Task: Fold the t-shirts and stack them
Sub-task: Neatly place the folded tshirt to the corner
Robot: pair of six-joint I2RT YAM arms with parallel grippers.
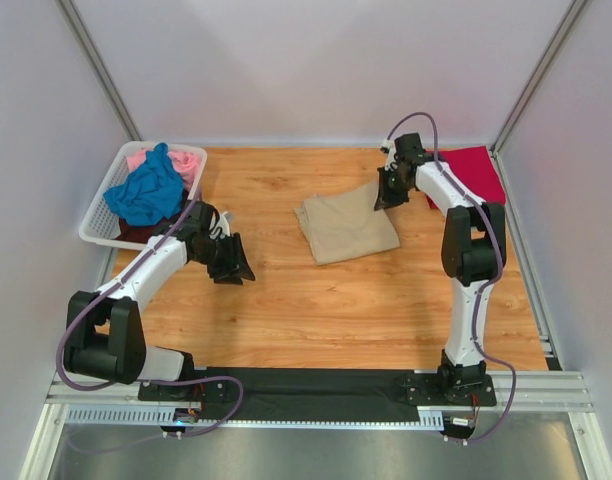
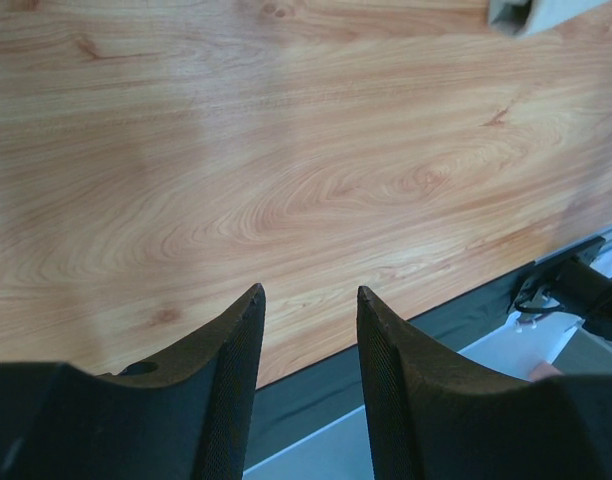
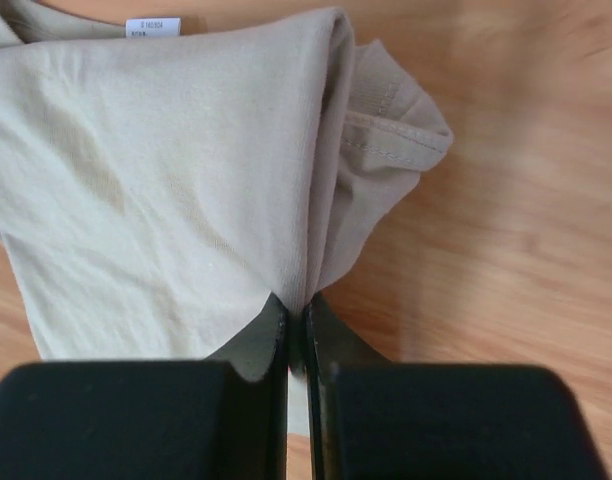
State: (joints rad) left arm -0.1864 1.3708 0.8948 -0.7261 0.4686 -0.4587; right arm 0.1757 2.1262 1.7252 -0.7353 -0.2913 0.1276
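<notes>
At mid-table, clamping right gripper tight on the far-right edge of the folded tan t-shirt; left gripper partly spread, gripping nothing, over bare table near the basket. Counting one done: red t-shirt folded flat at the far right corner, tan apparently near finished, not yet stacked on it. Probably left to fold: blue t-shirt, pink t-shirt, dark t-shirt, heaped in the basket.
</notes>
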